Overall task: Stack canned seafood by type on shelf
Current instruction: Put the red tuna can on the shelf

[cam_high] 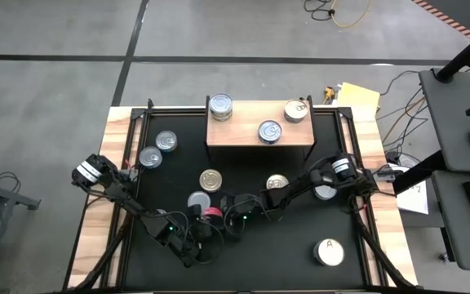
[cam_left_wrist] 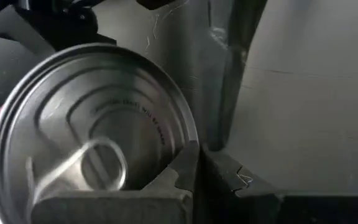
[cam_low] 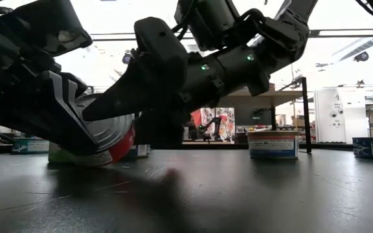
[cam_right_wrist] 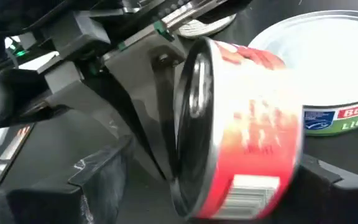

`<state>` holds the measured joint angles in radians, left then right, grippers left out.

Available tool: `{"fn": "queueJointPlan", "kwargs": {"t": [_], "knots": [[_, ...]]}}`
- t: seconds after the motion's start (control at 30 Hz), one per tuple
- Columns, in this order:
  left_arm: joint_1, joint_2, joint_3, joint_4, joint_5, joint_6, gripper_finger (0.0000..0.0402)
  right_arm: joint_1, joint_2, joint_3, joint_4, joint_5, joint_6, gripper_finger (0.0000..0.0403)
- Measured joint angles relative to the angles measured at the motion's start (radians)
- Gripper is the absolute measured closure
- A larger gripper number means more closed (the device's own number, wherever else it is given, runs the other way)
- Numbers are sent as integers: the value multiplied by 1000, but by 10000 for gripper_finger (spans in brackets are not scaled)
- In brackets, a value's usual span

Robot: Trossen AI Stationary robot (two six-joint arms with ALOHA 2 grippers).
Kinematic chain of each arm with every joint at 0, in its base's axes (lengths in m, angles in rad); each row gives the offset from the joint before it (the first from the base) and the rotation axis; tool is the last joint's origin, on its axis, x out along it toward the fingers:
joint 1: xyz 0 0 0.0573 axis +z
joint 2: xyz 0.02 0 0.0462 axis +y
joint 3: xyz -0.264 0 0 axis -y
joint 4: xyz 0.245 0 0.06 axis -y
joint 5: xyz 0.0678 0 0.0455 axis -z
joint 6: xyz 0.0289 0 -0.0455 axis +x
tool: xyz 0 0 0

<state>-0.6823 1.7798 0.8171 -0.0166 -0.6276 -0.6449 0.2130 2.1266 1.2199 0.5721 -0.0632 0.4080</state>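
Observation:
A red-labelled tin with a silver pull-ring top stands tipped up on its lower rim on the black tabletop. My left gripper comes from the near left, fingers shut, against the tin's top. My right gripper comes from the right and is open, with one finger on the top side and the other on the bottom side of the tin. The wooden shelf carries more than three tins. My left gripper lies with its shut fingers against the tin's silver top face, slanting down from the near left. The tin leans tilted, its lower rim on the table. Whether my right gripper's far finger touches the tin's bottom, I cannot tell.
Loose tins lie on the tabletop: two at the left, a gold-topped one, one beside the red tin, one under the right arm, and a white "A" tin near right. Free room lies at the near middle.

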Motion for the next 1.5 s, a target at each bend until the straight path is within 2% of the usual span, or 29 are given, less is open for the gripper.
{"fn": "queueJointPlan", "kwargs": {"t": [0.2,0.4,0.67,0.83,1.0,1.13,1.27,1.43,1.5], "knots": [[-1,0,-15,34,14,0,401,-8,-2,16,-64,8,-13,156],[-2,0,-9,38,13,16,401,-13,-8,16,-78,12,-15,281],[-2,-26,36,-19,18,92,401,-16,-63,11,-197,20,-56,283],[-5,-57,56,-65,16,138,401,-15,-144,9,-348,137,-95,283],[-12,-107,57,-68,-41,229,401,-14,-232,-13,-472,180,-118,283],[-15,-177,57,-64,-70,328,401,-13,-326,-90,-466,179,-113,283],[-17,-269,51,-37,-72,475,401,-13,-442,-223,-372,181,-66,283],[-13,-380,8,79,-72,735,401,-1,-535,-417,7,176,12,283],[-7,-420,-29,201,-59,836,401,2,-543,-481,150,167,45,283]]}}
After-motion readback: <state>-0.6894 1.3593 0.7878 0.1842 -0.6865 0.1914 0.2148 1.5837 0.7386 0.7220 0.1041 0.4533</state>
